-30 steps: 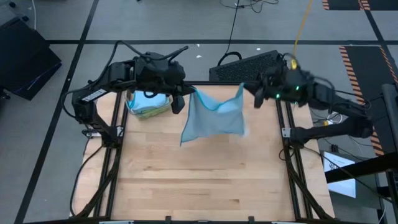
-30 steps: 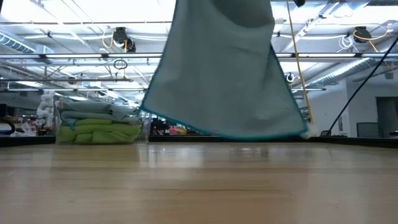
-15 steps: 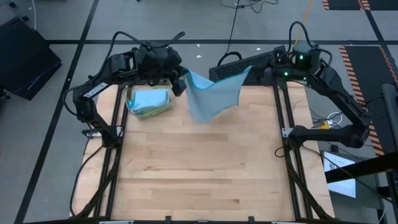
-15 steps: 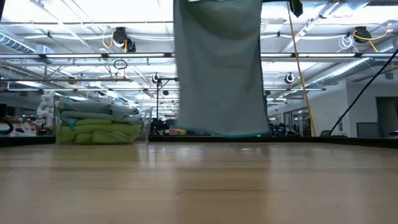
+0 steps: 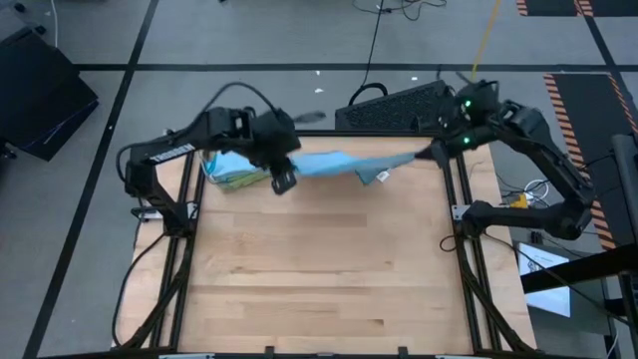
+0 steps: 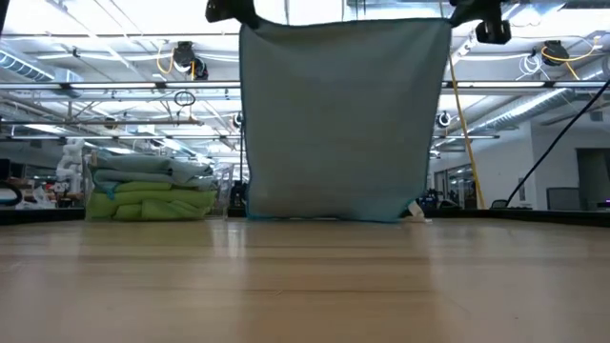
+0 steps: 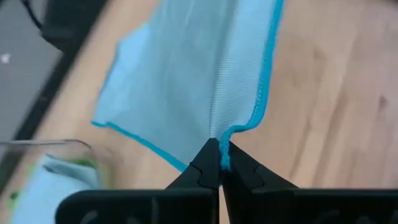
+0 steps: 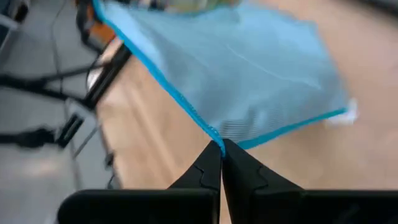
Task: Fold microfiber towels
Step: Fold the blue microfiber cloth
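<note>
Light blue towel (image 6: 338, 119) stretched flat, hanging square, corners pinched between left gripper (image 7: 220, 163) and right gripper (image 8: 221, 149) fingertips; white tag (image 6: 415, 211) dangling below.

Light wood counter (image 5: 319, 269), plank grain running side to side, dark rails along left and right edges. Clear plastic bin (image 5: 237, 170) sits directly on it at far left corner, holding stacked microfiber towels (image 6: 152, 191): light blue on top, lime green beneath. In low view, bin stands at far edge on left. Rest of wood surface shows bare grain.
</note>
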